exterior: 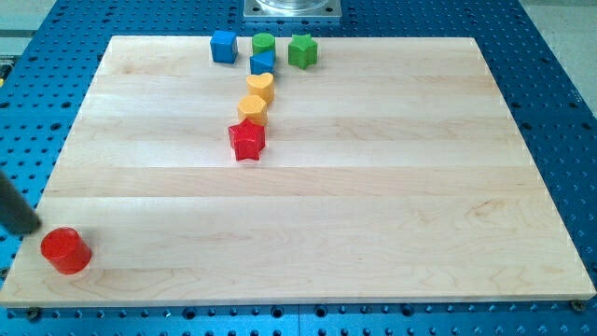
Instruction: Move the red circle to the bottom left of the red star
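red circle at near-left corner

the red circle (65, 250) is seen at the board's (373, 233) near-left corner, well apart from the red star (247, 141) far right of it. my tip (34, 230) is placed just beside the circle's far-left; no jaws exist. yellow blocks (256, 98) are lined beyond the star.

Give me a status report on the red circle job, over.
My tip at the view's bottom left, just up-left of the red circle. Red star far off toward the view's top right, touching a yellow block. Path between shows nothing in the way.
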